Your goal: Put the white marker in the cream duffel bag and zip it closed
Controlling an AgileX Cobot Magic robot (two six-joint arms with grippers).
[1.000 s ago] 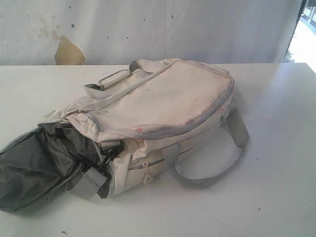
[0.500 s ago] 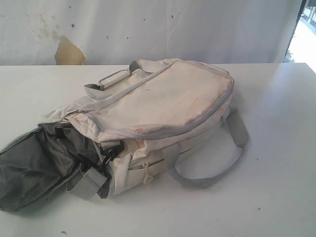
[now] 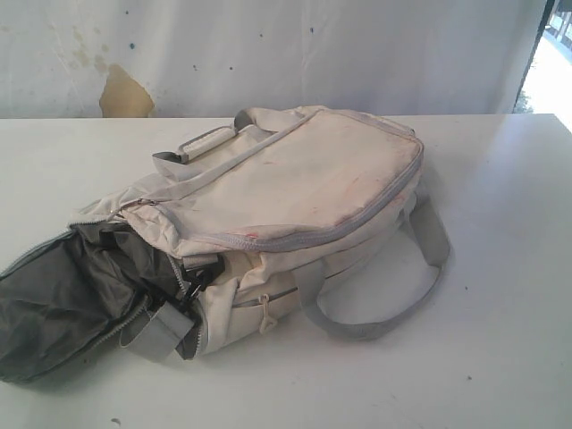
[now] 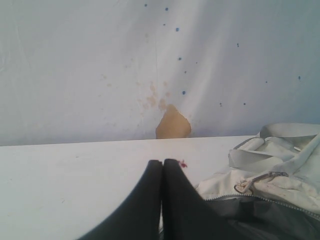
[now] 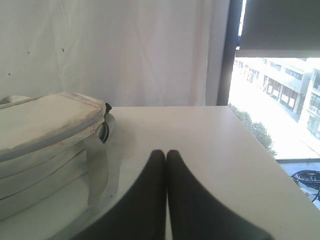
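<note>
The cream duffel bag (image 3: 295,188) lies on its side across the white table (image 3: 500,268), its near-left end unzipped and showing dark lining (image 3: 63,304). A metal zip pull (image 4: 245,187) lies at the edge of that opening. The white marker is out of view. My left gripper (image 4: 163,162) is shut with nothing between its black fingers, beside the bag's open end. My right gripper (image 5: 166,152) is shut and empty too, over bare table beside the bag's (image 5: 45,125) other end. Neither arm shows in the exterior view.
A grey carry strap (image 3: 393,313) loops out over the table at the bag's front right. A white curtain (image 3: 286,54) with a tan patch (image 3: 122,94) hangs behind the table. The table's edge (image 5: 270,155) runs beside a window.
</note>
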